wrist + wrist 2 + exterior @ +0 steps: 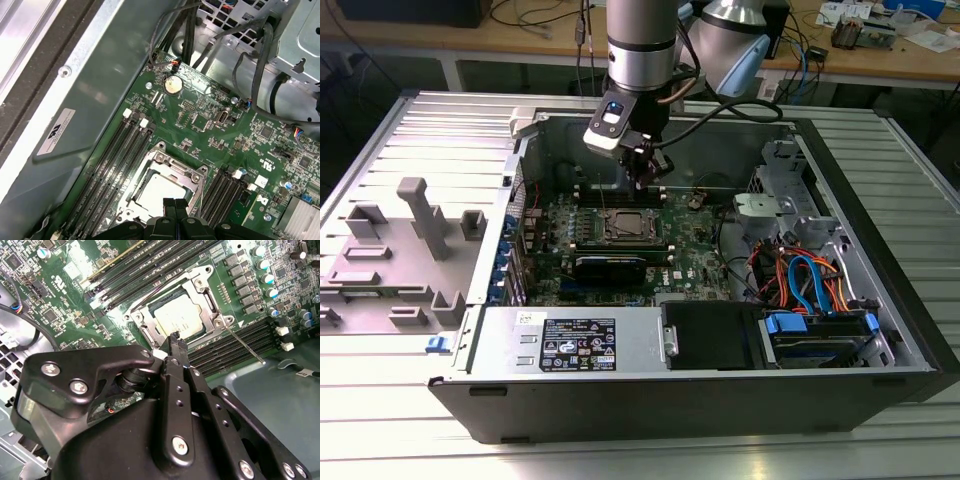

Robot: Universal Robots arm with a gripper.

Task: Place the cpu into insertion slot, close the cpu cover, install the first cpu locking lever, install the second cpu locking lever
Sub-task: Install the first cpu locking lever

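One tool [174, 204], fingers pressed together on nothing, hangs just above the cpu [180, 320]. That chip lies in the insertion slot [624, 228], at twelve o'clock from the black card [610, 268] in the exterior view, with the cpu cover [148, 329] down around it.

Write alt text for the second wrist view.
The gripper hangs at the edge of the cpu, which lies framed by the cpu cover on the green motherboard. A thin locking lever sticks out across black memory slots.
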